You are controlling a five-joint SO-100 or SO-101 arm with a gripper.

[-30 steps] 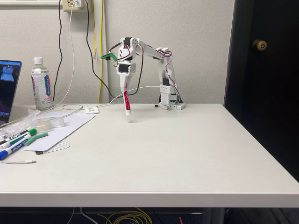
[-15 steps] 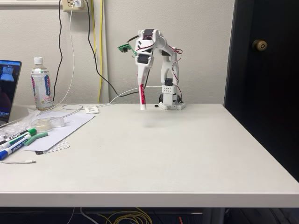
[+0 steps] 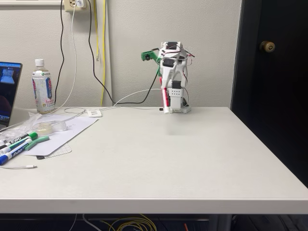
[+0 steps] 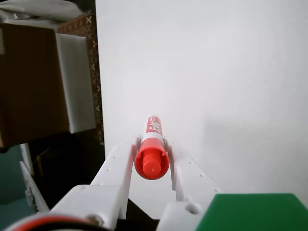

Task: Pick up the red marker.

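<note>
- A capped plastic bottle (image 3: 43,86) stands upright at the far left of the bench (image 3: 183,163); its contents cannot be made out.
- The red marker (image 3: 165,99) hangs in the air above the far edge of the bench, just in front of the arm's base (image 3: 176,103), clear of the surface.
- Its long axis runs nearly vertical in the fixed view, the lower end tilted slightly right.
- In the wrist view the red marker (image 4: 152,149) points its red cap end at the camera, and the barrel runs away toward the white bench (image 4: 216,72) below.
- The claw (image 4: 153,144) is clamped on the marker, one white finger (image 4: 118,166) pressed against each side.
- Green-capped and blue-capped markers (image 3: 21,144) lie on paper (image 3: 65,130) at the near left.
</note>
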